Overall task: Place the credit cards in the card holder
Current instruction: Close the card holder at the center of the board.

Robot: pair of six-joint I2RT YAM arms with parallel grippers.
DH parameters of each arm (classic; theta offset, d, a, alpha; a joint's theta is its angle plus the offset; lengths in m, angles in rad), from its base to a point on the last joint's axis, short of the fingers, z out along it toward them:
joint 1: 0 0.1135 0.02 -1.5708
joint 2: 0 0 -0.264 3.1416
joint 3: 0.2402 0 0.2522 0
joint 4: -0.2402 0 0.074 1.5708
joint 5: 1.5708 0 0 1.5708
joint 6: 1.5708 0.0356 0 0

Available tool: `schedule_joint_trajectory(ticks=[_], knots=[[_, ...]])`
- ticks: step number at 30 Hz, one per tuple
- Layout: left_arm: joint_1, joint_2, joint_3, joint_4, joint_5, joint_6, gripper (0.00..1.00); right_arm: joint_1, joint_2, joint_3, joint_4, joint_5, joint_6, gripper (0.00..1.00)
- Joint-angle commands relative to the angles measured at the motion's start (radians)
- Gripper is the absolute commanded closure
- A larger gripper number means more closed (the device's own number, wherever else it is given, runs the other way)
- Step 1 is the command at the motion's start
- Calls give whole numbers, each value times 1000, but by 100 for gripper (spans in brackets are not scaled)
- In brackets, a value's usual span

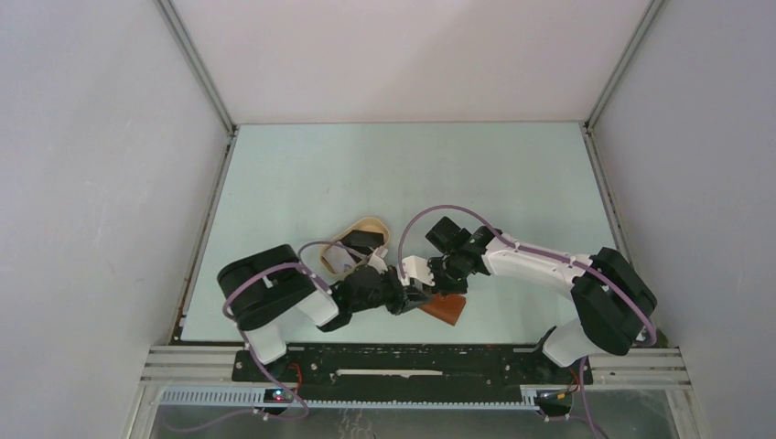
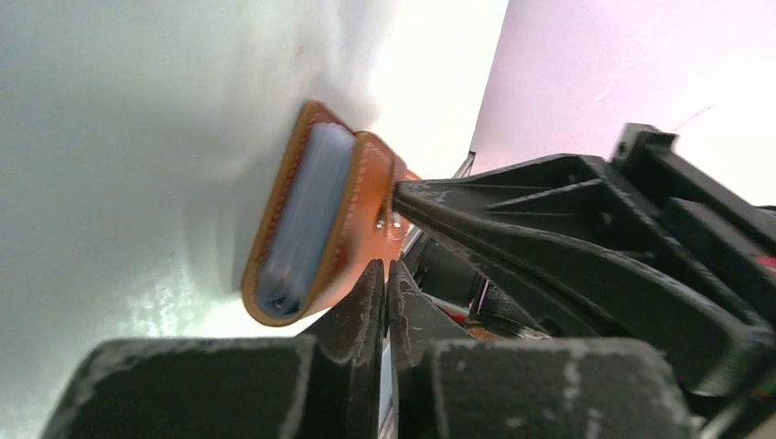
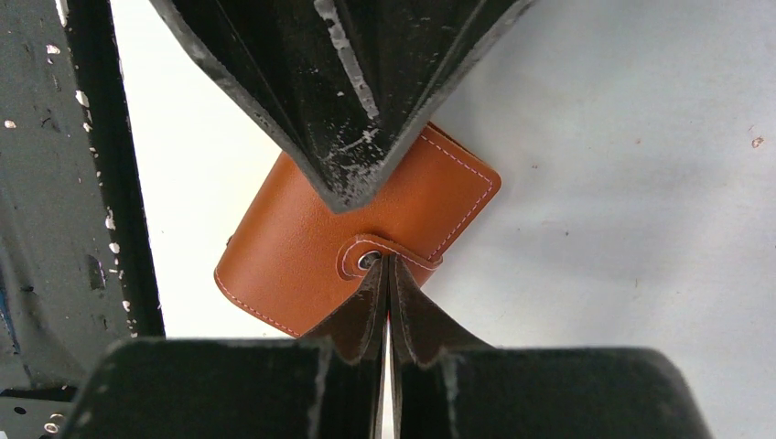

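The card holder is a reddish-brown leather wallet lying folded shut on the table between both arms. In the right wrist view its snap tab lies over the front face. My right gripper is shut, its tips touching the snap stud. My left gripper is shut too, its tips close to the holder's outer face. Pale blue sheets fill the holder's open end; whether they are the credit cards or sleeves I cannot tell. The left gripper's fingers hover over the holder in the right wrist view.
A beige oval tray stands just behind the left arm, with a dark flat thing in it. The metal frame rail runs close in front of the holder. Grey walls enclose the pale green table.
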Motion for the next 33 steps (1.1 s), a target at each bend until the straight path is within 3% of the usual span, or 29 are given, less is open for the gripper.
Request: schedule_joint_trajectory(ticks=[1, 14, 21, 33], knots=[[23, -99, -2, -57, -9, 85, 89, 7, 37, -28, 9, -70, 11, 92], [29, 148, 59, 318, 59, 29, 92, 12, 43, -28, 13, -69, 17, 92], [20, 144, 19, 313, 32, 27, 86, 12, 42, -28, 14, -72, 19, 91], [-28, 101, 1, 154, -3, 21, 82, 9, 25, -28, 10, -88, 13, 91]])
